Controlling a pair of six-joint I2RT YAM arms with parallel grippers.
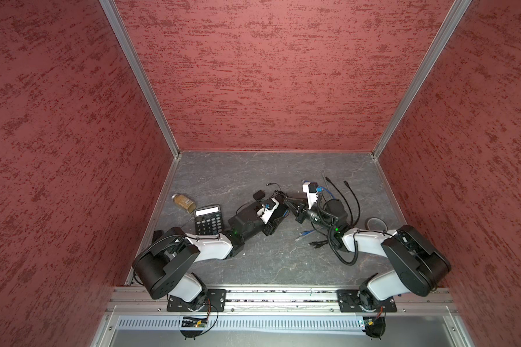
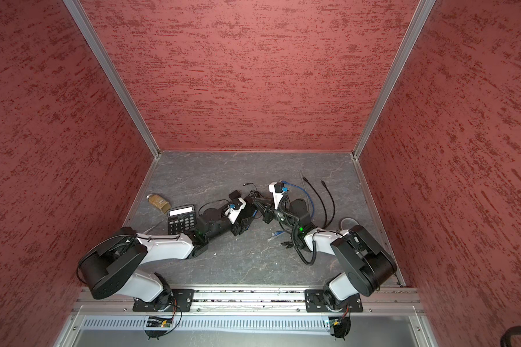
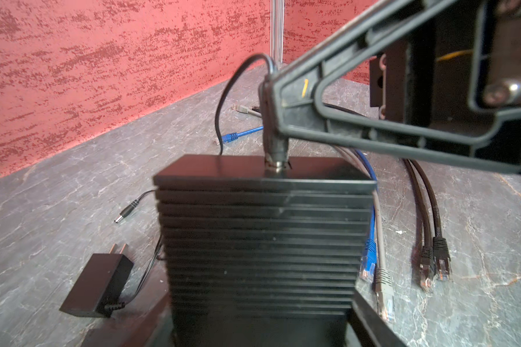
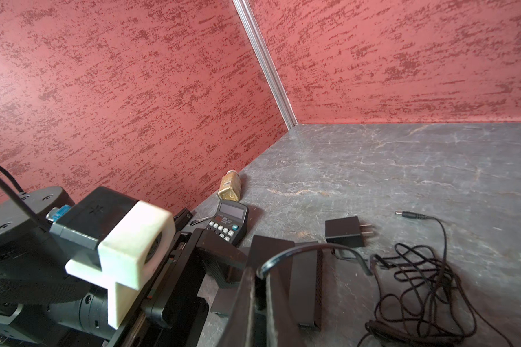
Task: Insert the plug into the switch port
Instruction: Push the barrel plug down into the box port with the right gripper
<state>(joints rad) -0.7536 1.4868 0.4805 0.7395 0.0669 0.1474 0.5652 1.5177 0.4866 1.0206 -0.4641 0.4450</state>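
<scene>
We're seating plug (image 3: pixel 275 147) into switch (image 3: pixel 262 240).
Right pincer (image 3: pixel 272 126) pinches plug, switch at its 9 o'clock; left pincer (image 3: pixel 262 326) grips switch.

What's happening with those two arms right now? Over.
Left gripper shut on switch. Right gripper shut on plug, tip entering switch's end face. Ethernet cables lie clear beside.

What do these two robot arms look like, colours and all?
The left arm and right arm have white shells and black rounded joints, each with a green light. A coiled black cable runs along the right arm. Each wrist carries a white camera bracket. The left gripper and right gripper are black.
</scene>
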